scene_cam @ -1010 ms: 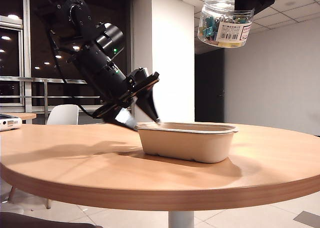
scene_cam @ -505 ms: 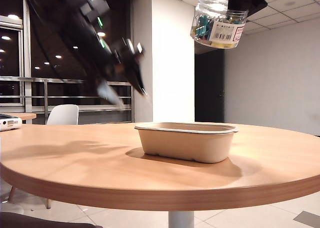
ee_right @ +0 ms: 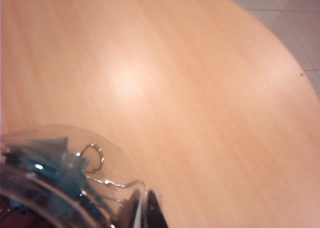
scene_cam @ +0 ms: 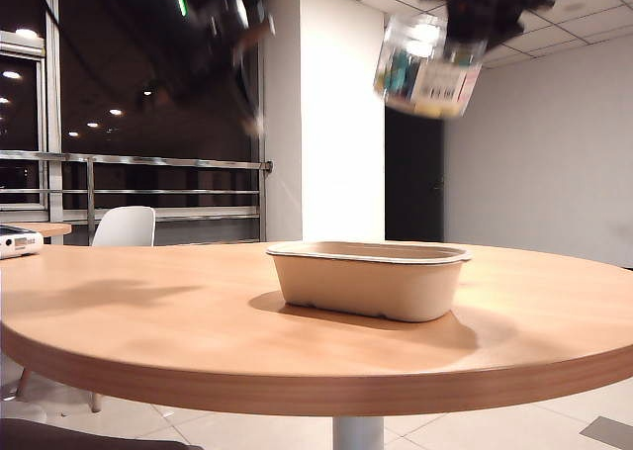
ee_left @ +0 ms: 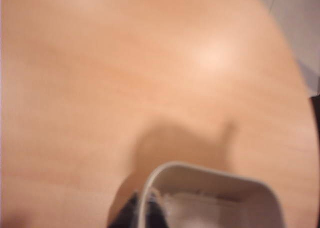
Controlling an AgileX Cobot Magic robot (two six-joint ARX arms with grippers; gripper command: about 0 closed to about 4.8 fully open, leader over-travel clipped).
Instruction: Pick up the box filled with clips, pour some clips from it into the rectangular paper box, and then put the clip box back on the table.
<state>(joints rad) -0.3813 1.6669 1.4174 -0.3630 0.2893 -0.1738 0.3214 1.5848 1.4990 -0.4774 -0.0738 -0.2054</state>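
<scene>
Clip jar first: one box filled with clips [scene_cam: 428, 71], a clear round jar with a white barcode label, hangs high above the surface [scene_cam: 148, 321], tilted and motion-blurred, over the right end of the rectangular paper box [scene_cam: 371, 279]. The right end effector [scene_cam: 473, 10] is clamped on the jar from above. In the right wrist view the jar's clear wall [ee_right: 55, 183] fills the near corner, with teal clips [ee_right: 42, 163] and bare wire handles showing through; a count of the clips is not possible, perhaps a dozen or more, since they are heaped and partly hidden.

One paper box stands on the surface, upright, about midway across it and nearer the near edge than the far one. From the side its inside is hidden.

The left end effector [scene_cam: 247, 64] is raised high over the left part of the surface, heavily blurred in the exterior view. In the left wrist view its dark fingertips [ee_left: 131, 213] sit just beside the paper box rim [ee_left: 200, 169]; whether they stand apart or together I cannot tell from the blur.

Two arms, one jar, one paper box on the surface.
</scene>
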